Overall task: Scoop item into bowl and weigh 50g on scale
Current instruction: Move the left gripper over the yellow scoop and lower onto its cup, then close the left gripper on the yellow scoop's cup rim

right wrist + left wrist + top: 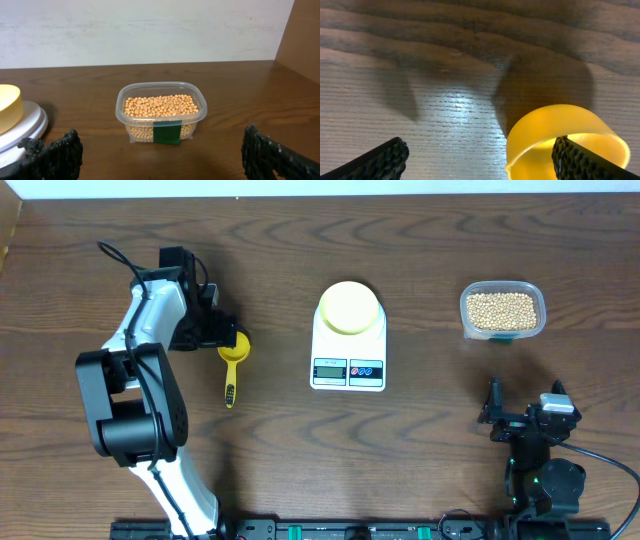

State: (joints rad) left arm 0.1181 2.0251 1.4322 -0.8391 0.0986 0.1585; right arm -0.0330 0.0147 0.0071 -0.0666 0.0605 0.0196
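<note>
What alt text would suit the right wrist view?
A clear plastic tub of tan beans stands on a dark wooden table. At far left, a yellow bowl sits on the white scale; the black fingers of the open right gripper frame the bottom corners.

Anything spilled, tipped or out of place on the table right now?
Nothing stands out. The tan beans sit inside the clear plastic tub, none loose. The pale-yellow bowl sits centred on the white digital scale; the yellow long-handled scoop lies flat beside it.
</note>
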